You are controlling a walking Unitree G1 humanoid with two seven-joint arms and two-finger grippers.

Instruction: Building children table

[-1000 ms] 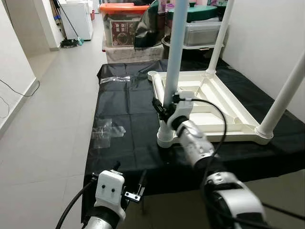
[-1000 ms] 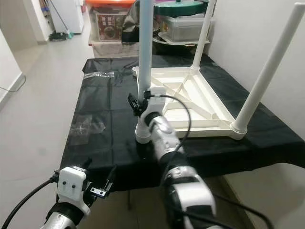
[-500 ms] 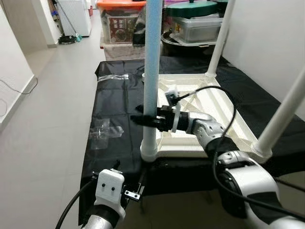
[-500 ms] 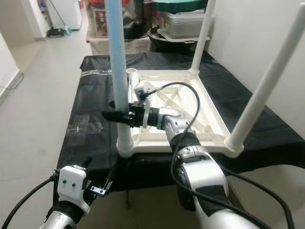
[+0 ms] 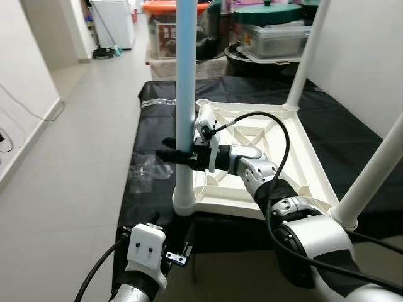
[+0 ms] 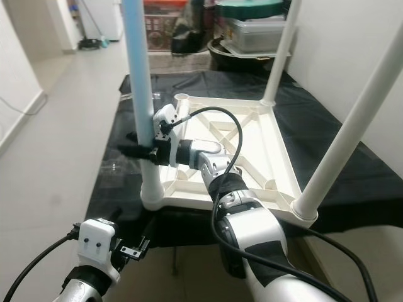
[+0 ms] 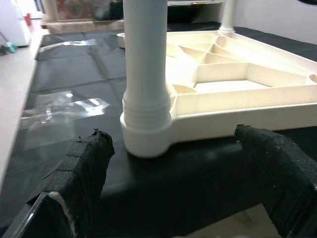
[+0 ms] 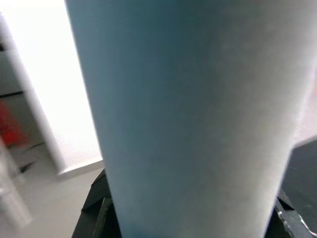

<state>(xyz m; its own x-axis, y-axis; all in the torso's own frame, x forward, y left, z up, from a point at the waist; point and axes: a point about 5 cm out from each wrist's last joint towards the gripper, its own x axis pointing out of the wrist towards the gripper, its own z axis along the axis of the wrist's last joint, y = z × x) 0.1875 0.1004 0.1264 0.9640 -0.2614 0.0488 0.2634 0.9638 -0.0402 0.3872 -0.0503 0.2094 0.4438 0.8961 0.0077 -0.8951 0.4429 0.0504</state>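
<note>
Upside-down table (image 5: 264,157) on black tabletop (image 5: 352,135): three legs in, far-left socket (image 5: 202,102) empty. Right gripper (image 5: 173,155) fingers clamp blue leg (image 5: 185,94); left gripper (image 7: 173,183) fingers spread, holding nothing.

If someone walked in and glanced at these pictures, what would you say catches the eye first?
The upside-down white table top on the black-covered table, with legs sticking up. At its near left corner stands a pale blue leg, gripped low down by the right gripper. The left gripper is low at the table's near edge, fingers open.
</note>
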